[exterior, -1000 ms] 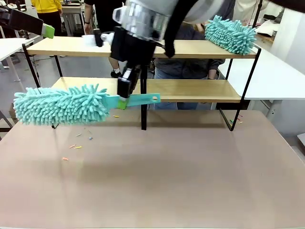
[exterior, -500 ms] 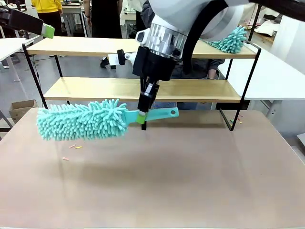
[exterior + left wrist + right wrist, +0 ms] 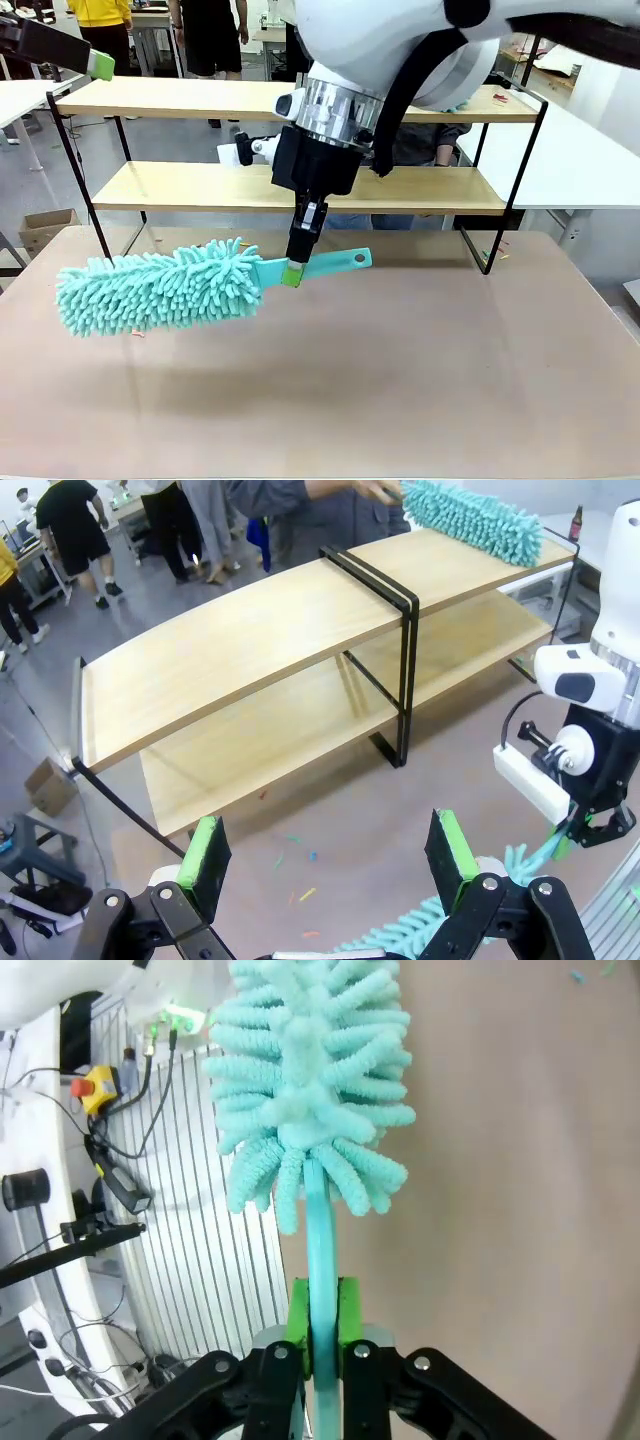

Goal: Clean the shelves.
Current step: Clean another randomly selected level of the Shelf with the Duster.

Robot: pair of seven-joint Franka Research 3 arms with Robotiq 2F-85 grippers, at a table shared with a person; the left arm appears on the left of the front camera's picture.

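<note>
Pinching the duster point(image 3: 160, 285) by its flat handle in the right gripper point(image 3: 292, 272), pads clenched tight just behind the fluffy head; hanging it low over the table point(image 3: 420, 360), slightly tilted, in front of the shelves point(image 3: 200, 187) and clear of both boards. Holding the left gripper point(image 3: 328, 858) spread wide with nothing between the pads, high up near the shelves' left end. Facing the shelves across the far part of the table, with a person behind them sweeping a second duster point(image 3: 470, 520) along the top board's far end. Likely to twist in so narrow a pinch if the long head drags hard on wood. Could snag fibres on the black frame or the middle post when swinging in toward the lower board, given the tight gap under the top one. Could meet the person's hand point(image 3: 375, 490) if sent up to the top board. Might also merely push the coloured scraps point(image 3: 300, 892) about the table instead of clearing them
</note>
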